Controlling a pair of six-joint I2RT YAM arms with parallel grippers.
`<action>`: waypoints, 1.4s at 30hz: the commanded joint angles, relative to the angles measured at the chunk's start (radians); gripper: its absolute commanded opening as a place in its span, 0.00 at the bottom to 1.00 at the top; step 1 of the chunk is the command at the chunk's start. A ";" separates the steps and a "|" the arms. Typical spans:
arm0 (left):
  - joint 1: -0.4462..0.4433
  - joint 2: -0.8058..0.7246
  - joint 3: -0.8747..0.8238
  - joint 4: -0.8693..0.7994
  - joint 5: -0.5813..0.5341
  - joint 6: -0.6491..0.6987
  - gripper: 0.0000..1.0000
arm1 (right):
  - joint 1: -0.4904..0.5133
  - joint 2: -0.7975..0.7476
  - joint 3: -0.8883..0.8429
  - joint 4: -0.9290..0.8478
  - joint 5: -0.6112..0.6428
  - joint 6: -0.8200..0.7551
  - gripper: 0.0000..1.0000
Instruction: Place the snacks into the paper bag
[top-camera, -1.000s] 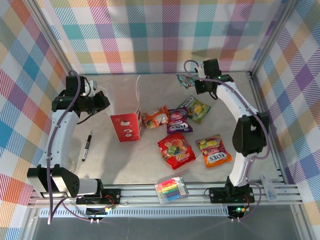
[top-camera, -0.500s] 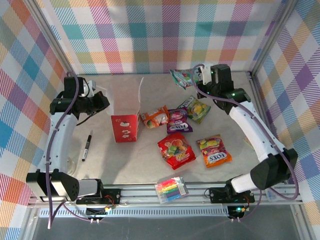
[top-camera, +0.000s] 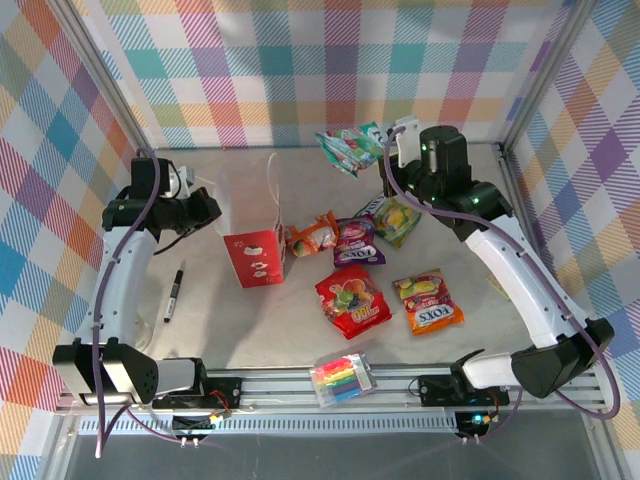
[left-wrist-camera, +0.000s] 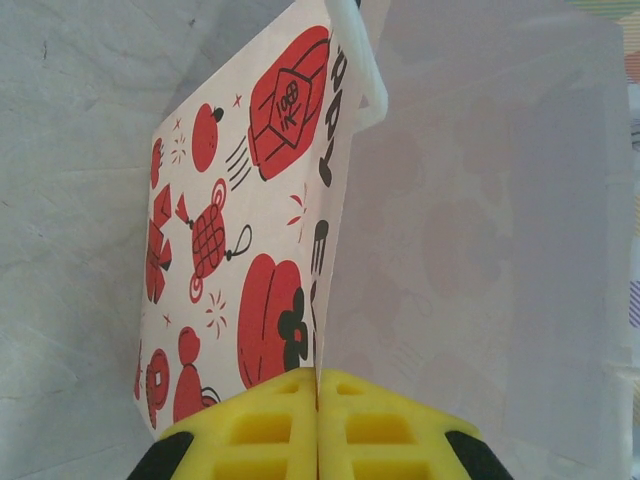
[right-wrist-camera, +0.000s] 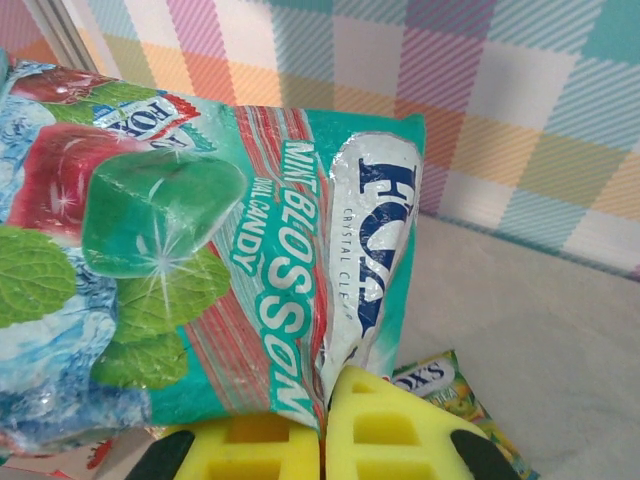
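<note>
My right gripper (top-camera: 385, 152) is shut on the teal pouch (top-camera: 349, 148) (right-wrist-camera: 210, 250), lifted above the back of the table, right of the paper bag (top-camera: 250, 230). My left gripper (top-camera: 208, 207) (left-wrist-camera: 318, 385) is shut on the bag's left wall (left-wrist-camera: 240, 260), holding the mouth apart; its white inside (left-wrist-camera: 480, 230) shows. On the table lie the orange pouch (top-camera: 311, 235), purple pouch (top-camera: 355, 242), yellow-green pouch (top-camera: 392, 217) (right-wrist-camera: 450, 385), red pouch (top-camera: 353, 300) and orange-red pouch (top-camera: 427, 303).
A black pen (top-camera: 174, 291) lies left of the bag. A clear pack of rainbow markers (top-camera: 343, 378) rests at the front edge by the rail. Checked walls close in the back and both sides.
My right arm has lifted the teal pouch off the back of the table and carried it leftward toward the bag. The left gripper has held the bag, which shifted slightly.
</note>
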 joint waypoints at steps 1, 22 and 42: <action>0.013 -0.016 -0.013 -0.011 0.026 -0.005 0.03 | 0.041 -0.015 0.074 0.050 -0.039 0.004 0.00; 0.012 -0.019 -0.010 -0.028 0.041 -0.008 0.05 | 0.215 0.137 0.216 0.335 -0.449 0.119 0.00; 0.013 -0.022 -0.014 -0.037 0.050 0.010 0.06 | 0.250 0.460 0.474 0.376 -0.712 0.134 0.00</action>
